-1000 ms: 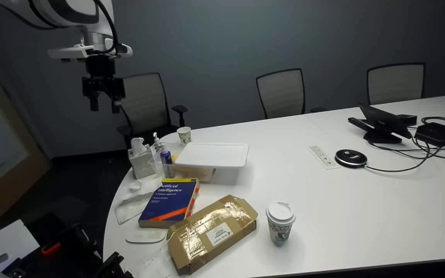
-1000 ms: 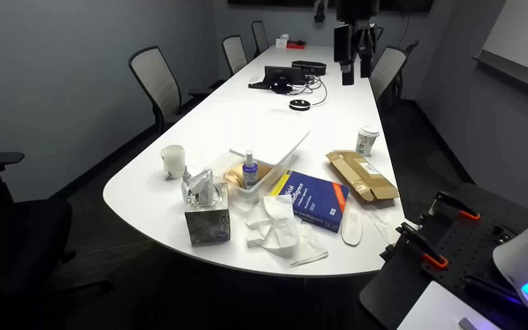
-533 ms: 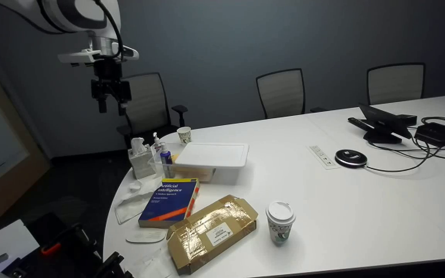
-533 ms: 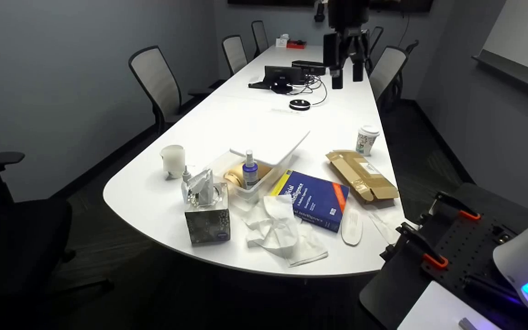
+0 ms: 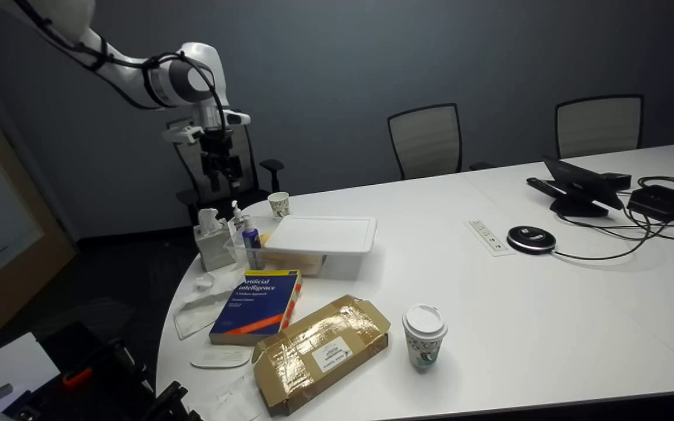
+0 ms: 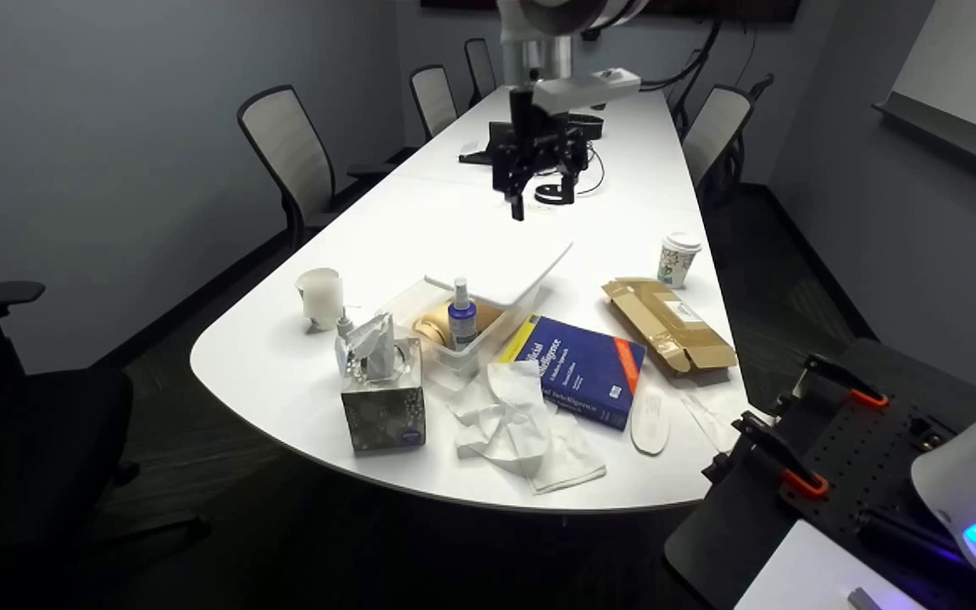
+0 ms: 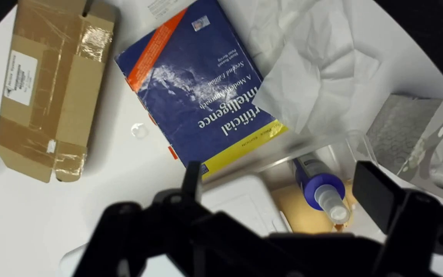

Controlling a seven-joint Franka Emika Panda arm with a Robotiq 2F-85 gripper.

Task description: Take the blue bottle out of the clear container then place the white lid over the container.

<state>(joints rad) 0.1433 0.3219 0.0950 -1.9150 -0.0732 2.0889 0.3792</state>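
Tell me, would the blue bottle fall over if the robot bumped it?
It might: the blue bottle stands upright and looks tall and narrow. The nearby wall of the clear container might catch it, though. The bottle's narrow cap looks smooth, so it could be slippery.

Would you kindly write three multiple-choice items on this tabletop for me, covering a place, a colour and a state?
1. Where is the blue bottle?
A) in the clear container
B) in the tissue box
C) in a paper cup

2. What colour is the diagonal stripe on the Artificial Intelligence textbook?
A) green
B) white
C) orange-red

3. How much of the clear container does the white lid cover?
A) all
B) part
C) none

1: A, walls surround its lower part in both exterior views.
2: C, plain in the wrist view.
3: B, the end by the bottle lies uncovered.
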